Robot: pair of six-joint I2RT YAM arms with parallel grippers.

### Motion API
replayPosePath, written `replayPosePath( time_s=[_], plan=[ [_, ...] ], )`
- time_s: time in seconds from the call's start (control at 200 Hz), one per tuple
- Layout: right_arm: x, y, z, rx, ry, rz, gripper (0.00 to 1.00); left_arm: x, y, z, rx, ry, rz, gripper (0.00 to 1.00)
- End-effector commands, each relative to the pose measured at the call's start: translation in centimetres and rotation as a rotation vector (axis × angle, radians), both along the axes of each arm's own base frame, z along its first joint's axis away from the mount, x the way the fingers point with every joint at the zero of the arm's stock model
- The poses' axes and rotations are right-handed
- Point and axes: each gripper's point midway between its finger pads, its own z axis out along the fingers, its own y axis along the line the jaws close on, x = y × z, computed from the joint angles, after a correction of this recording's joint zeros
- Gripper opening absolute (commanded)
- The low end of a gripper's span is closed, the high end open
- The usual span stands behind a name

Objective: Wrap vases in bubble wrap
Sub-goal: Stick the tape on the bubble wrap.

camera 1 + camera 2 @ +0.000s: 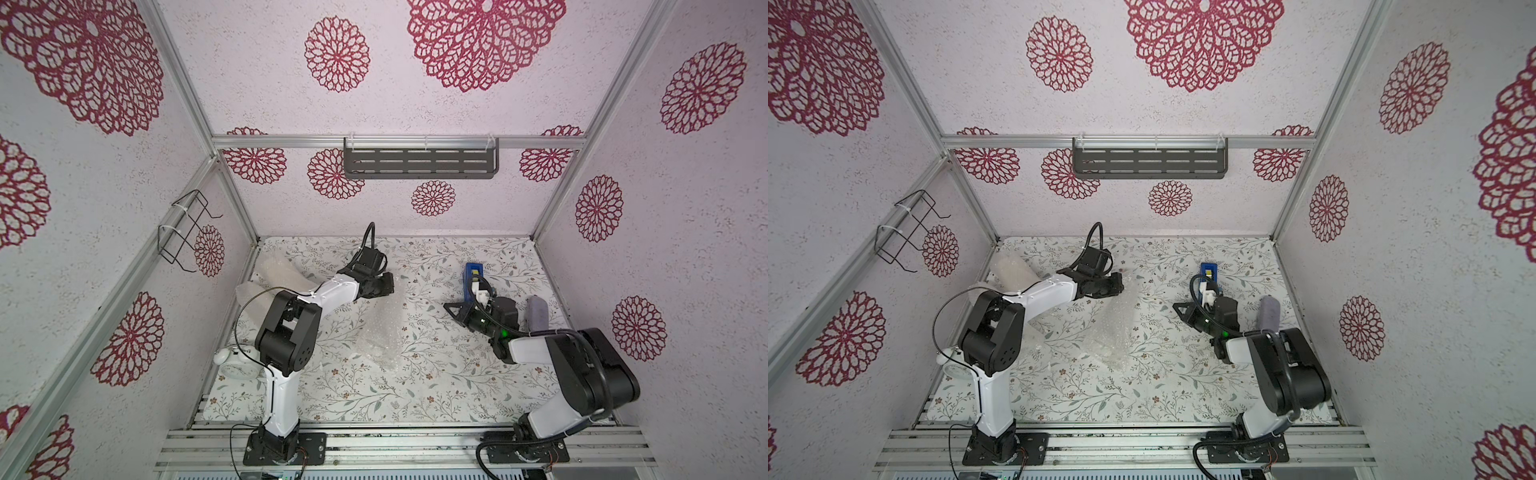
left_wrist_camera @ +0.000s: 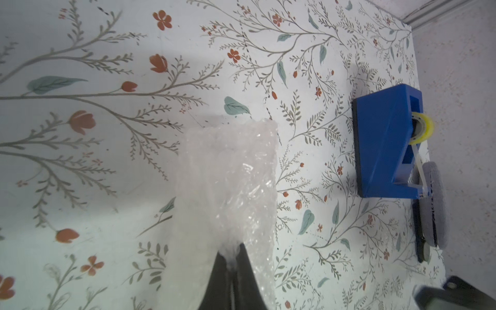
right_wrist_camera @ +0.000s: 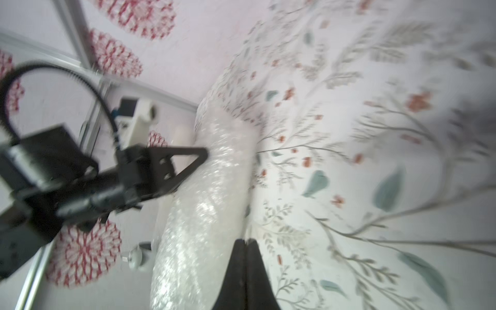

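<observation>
Left wrist view: the floral table (image 2: 80, 188) is filling most of the frame, with the bubble wrap (image 2: 228, 182) running across it away from the camera.

In both top views the same sheet (image 1: 380, 328) is lying crumpled mid-table, between the two arms. A second wrapped bundle (image 1: 274, 272) is sitting at the rear left corner, partly behind the left arm.

No bare vase is showing anywhere. The right wrist view is blurred, so I cannot tell whether the rounded length of wrap (image 3: 209, 201) has a clear vase inside it.

The blue tape dispenser (image 2: 383, 145) is standing toward the right rear, well apart from the sheet.

The left gripper (image 2: 231, 251) is pinching a small gathered fold at one end of the wrap, jaws closed tight on the film. The right gripper (image 3: 245, 241) is hovering near the wrap's side with its fingers pressed together and nothing between them.

Risks from here:
- The hold is thin and on slick, crinkly film. A quick pull could be stripping the fold out of the jaws.
- Nothing is pinning the far end. Pulling is likely to drag the whole sheet instead of turning it, and could loosen any roll already formed.
- If glass is inside, lifting one end may let it slide out and roll.
- The right arm is working close to the dispenser and could be knocking it.
</observation>
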Motion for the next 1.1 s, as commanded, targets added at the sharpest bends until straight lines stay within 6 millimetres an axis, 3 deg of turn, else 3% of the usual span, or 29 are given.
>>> replayPosePath(
  time_s=[0.0,0.15,0.285,0.43,0.696,1.096],
  plan=[
    [-4.1,3.7,1.0,-0.194,-0.163,0.294,0.0,-3.4,-1.8,-3.2,0.026,0.116,-0.154,0.04],
    [-6.7,5.8,2.2,-0.213,-0.251,0.455,0.0,-3.9,-2.8,-3.3,0.0,0.124,-0.216,0.04],
    [-8.0,7.2,1.6,-0.256,-0.279,0.55,0.0,-4.4,-3.1,-3.5,-0.003,0.139,-0.243,0.04],
    [-7.7,8.1,0.3,-0.268,-0.26,0.592,0.0,-4.5,-2.9,-3.9,0.008,0.145,-0.243,0.04],
    [-7.4,11.0,0.0,-0.298,-0.293,0.672,0.0,-4.5,-2.6,-3.9,0.02,0.144,-0.23,0.04],
    [-5.9,11.1,-2.3,-0.389,-0.264,0.654,0.0,-4.5,-2.5,-3.9,0.022,0.143,-0.224,0.04]
  ],
)
